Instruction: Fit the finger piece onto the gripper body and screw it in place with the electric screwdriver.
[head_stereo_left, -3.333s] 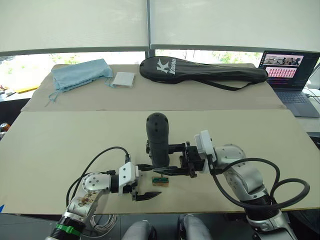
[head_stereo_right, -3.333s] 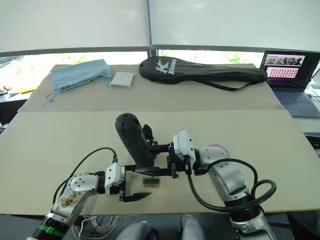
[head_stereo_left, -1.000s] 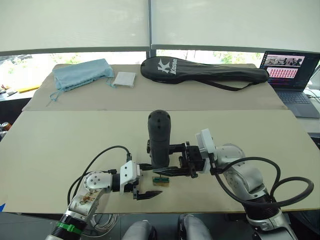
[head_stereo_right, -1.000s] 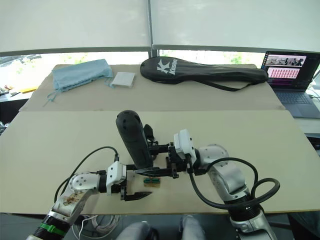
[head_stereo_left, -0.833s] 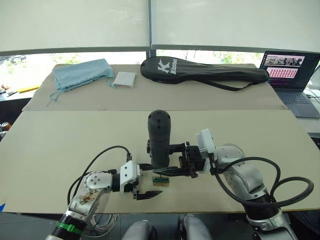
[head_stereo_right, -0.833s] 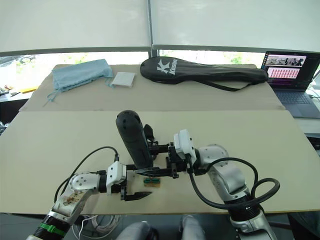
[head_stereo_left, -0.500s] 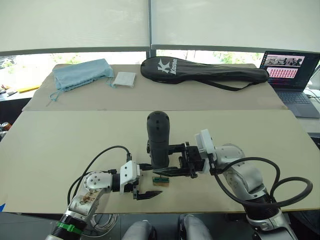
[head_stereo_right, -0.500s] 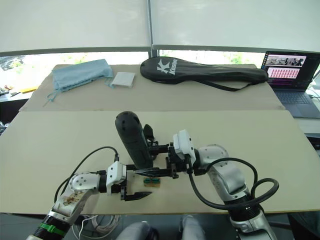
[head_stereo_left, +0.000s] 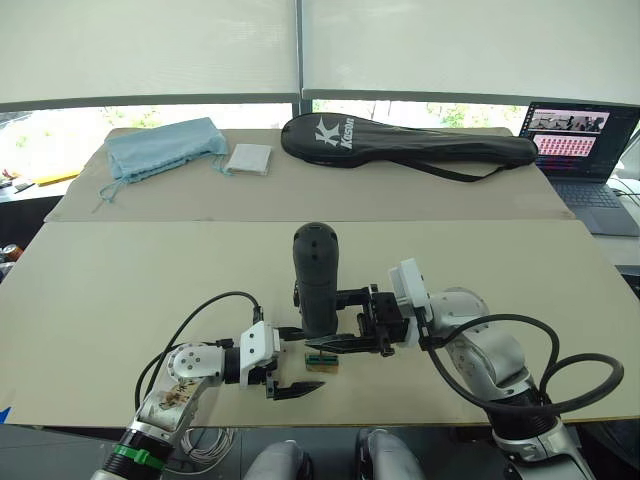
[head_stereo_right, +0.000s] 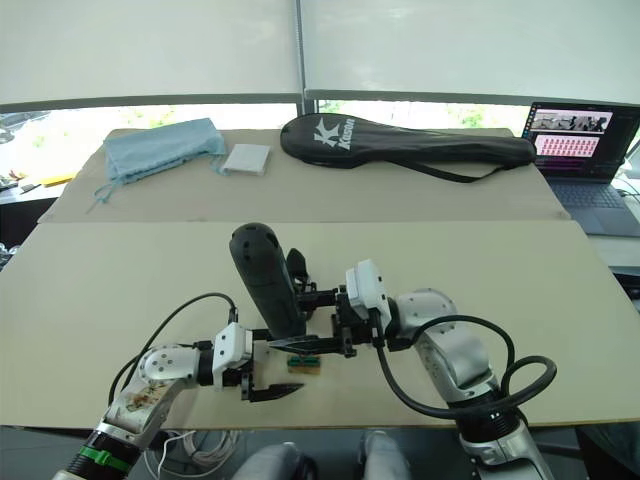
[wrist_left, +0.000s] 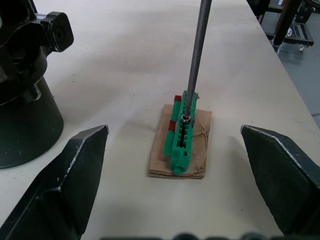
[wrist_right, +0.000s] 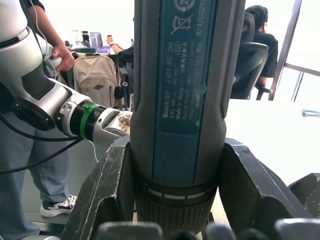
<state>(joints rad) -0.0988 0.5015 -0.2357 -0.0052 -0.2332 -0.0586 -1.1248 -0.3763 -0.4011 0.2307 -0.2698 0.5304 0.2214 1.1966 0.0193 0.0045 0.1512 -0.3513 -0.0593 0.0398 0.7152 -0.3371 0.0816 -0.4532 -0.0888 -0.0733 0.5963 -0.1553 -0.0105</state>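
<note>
The electric screwdriver (head_stereo_left: 318, 275) stands nearly upright over the near table, and my right gripper (head_stereo_left: 336, 318) is shut on its thick black barrel (wrist_right: 180, 75). Its thin metal bit (wrist_left: 197, 55) points down into the green holder on a small flat piece of tan cardboard (wrist_left: 181, 137). My left gripper (head_stereo_left: 297, 362) is open, one finger on each side of that cardboard, touching nothing. The gripper body (wrist_left: 25, 100), a black block on a round base, stands just behind the screwdriver (head_stereo_right: 297, 266). The finger piece is hidden or out of view.
At the back of the table lie a long black racket bag (head_stereo_left: 400, 140), a blue cloth (head_stereo_left: 160, 148) and a white pad (head_stereo_left: 247, 159). A laptop (head_stereo_left: 580, 150) sits at the far right. People (wrist_right: 30, 125) stand and sit off to the side.
The screwdriver's upper end has swayed slightly to the left. Both grippers keep their places and their grips.
</note>
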